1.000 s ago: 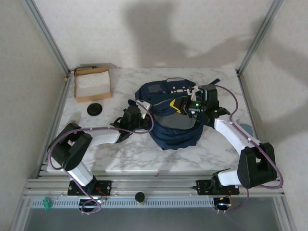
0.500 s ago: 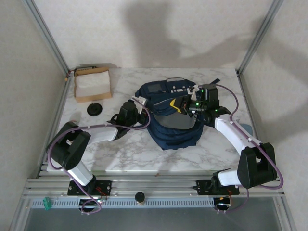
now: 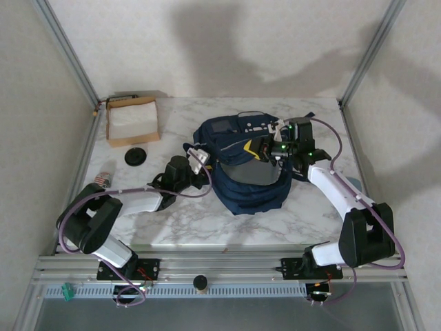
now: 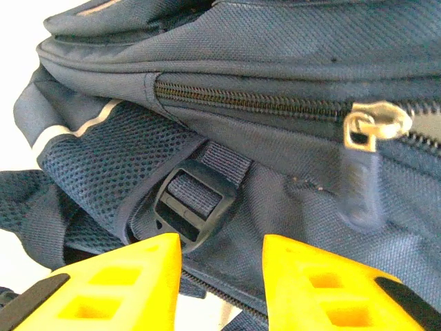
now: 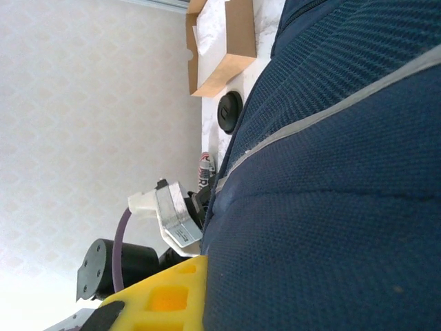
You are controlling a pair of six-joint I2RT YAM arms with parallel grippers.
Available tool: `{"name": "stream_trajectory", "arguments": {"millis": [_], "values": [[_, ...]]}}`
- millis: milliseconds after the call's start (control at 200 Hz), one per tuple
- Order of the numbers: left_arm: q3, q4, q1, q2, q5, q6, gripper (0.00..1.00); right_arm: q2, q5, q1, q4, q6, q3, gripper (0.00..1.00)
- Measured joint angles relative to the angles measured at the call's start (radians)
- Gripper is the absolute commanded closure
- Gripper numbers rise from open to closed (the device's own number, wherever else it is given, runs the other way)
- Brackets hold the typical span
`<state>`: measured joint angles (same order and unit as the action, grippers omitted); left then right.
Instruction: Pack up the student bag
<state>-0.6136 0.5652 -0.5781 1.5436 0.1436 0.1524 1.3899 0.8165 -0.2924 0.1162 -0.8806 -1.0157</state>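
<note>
The student bag (image 3: 242, 181) is navy blue and lies in the middle of the marble table, its grey inside showing. My left gripper (image 3: 207, 163) is at the bag's left side. In the left wrist view its yellow fingers (image 4: 124, 283) stand apart, open, in front of a black strap buckle (image 4: 189, 203), with a silver zipper pull (image 4: 365, 127) at upper right. My right gripper (image 3: 263, 150) is at the bag's upper right edge. One yellow finger (image 5: 165, 293) presses against navy fabric (image 5: 331, 207) that hides the other finger; it is shut on the bag.
A shallow brown cardboard box (image 3: 133, 118) with white paper stands at the back left. A black round disc (image 3: 136, 156) lies in front of it. A small red-and-white tube (image 3: 103, 177) lies near the left edge. Metal frame posts stand at the table's corners.
My left gripper has opened at the bag's left side, and it has stayed at about the same height and place. The right gripper keeps its hold.
</note>
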Motion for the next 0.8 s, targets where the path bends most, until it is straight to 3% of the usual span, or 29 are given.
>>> {"name": "stream_trajectory", "arguments": {"millis": [255,796], "values": [[0.018,0.046,0.000,-0.010,0.113,0.159,0.49,0.014,0.037,0.021,0.080,0.071,-0.056,1.00],[-0.099,0.042,-0.001,0.056,0.266,0.212,0.51,0.022,0.103,0.057,0.143,0.153,-0.086,1.00]]}}
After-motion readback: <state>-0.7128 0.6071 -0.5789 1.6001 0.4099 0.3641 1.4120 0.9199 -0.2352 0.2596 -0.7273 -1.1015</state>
